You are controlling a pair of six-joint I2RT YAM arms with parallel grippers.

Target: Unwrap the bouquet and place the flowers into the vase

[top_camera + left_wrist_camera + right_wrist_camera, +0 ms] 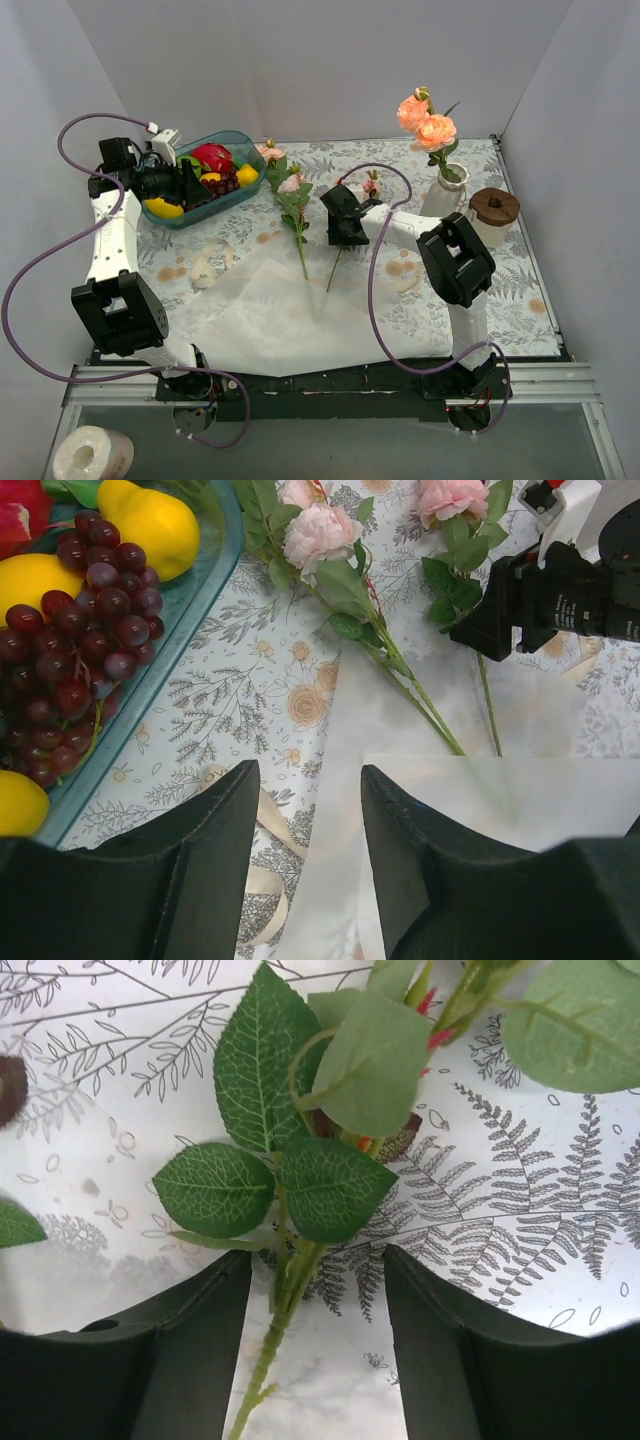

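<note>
Leave the white paper (pixel 270 315) spread flat on the bench (pixel 520 290) nearest the bases. Just beyond it, close the right tool (pixel 317 1260), jaws parted and gripping nothing yet, squarely on the thin green stem (pixel 268 1350) lying between them. Grip below the leaves (pixel 262 1070), not on them, probably the surest way to avoid slipping. Lift straight up, clear of the second sprig (pixel 293 200) lying to the left. Keep the left tool (pixel 310 780), half-parted and empty above the ribbon (pixel 272 825) beside the fruit tray (pixel 215 570), out of the way. To the right, aim stem-first for the narrow mouth of the white vase (pixel 441 195), already holding peach roses (pixel 425 120), not the brown-lidded jar (pixel 490 218) just beside it.
</note>
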